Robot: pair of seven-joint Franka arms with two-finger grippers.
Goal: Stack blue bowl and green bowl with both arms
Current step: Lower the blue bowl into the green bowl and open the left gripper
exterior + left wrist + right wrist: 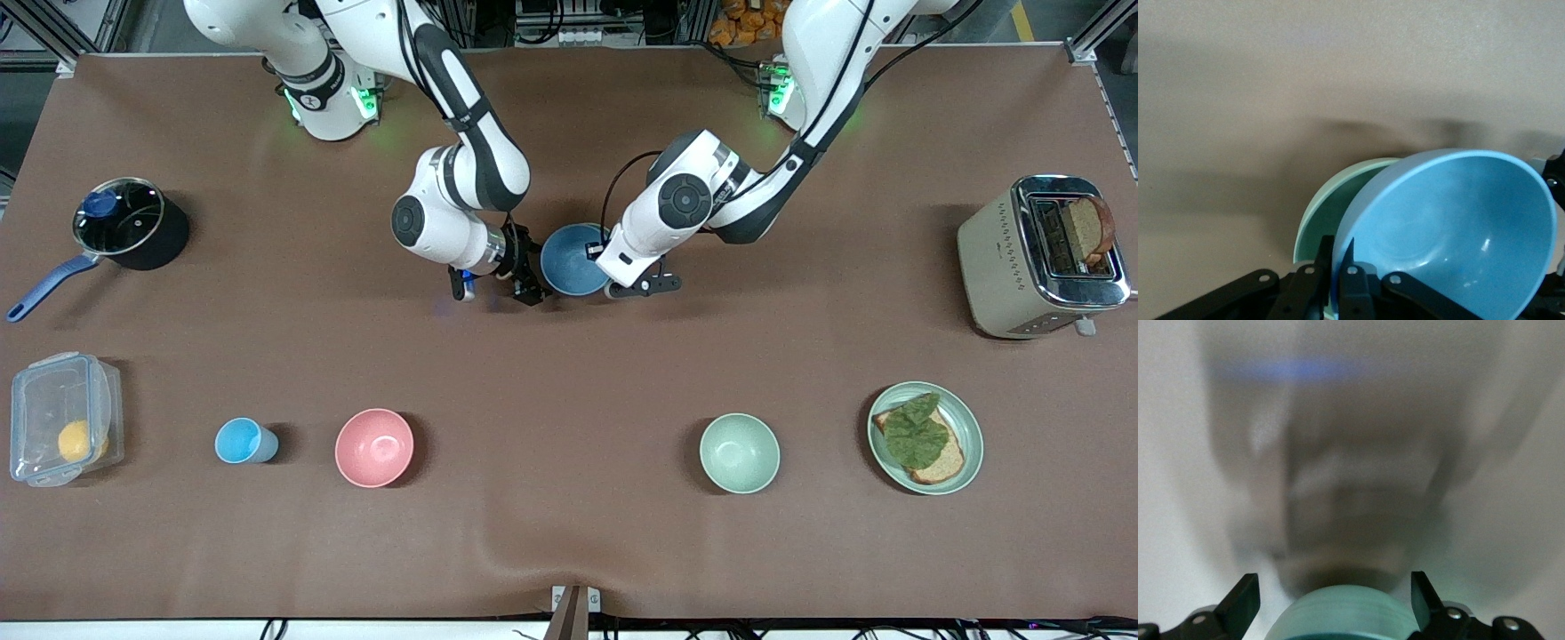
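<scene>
The blue bowl [573,260] is up at mid-table between my two grippers. My left gripper [594,253] is shut on its rim. In the left wrist view the fingers [1327,267] pinch the rim of the blue bowl [1451,233], which tilts over the green bowl [1331,207] just under it. In the front view the green bowl is hidden under the blue bowl. My right gripper [533,280] is open beside the bowls, at the right arm's side of them. In the right wrist view the green bowl [1341,613] shows between its spread fingers [1245,597].
A paler mint bowl [739,452], a pink bowl [374,447], a light-blue cup [242,441] and a green plate with toast [925,437] stand in a row nearer the front camera. A lidded pot [129,222], a plastic box [62,418] and a toaster [1040,258] stand at the ends.
</scene>
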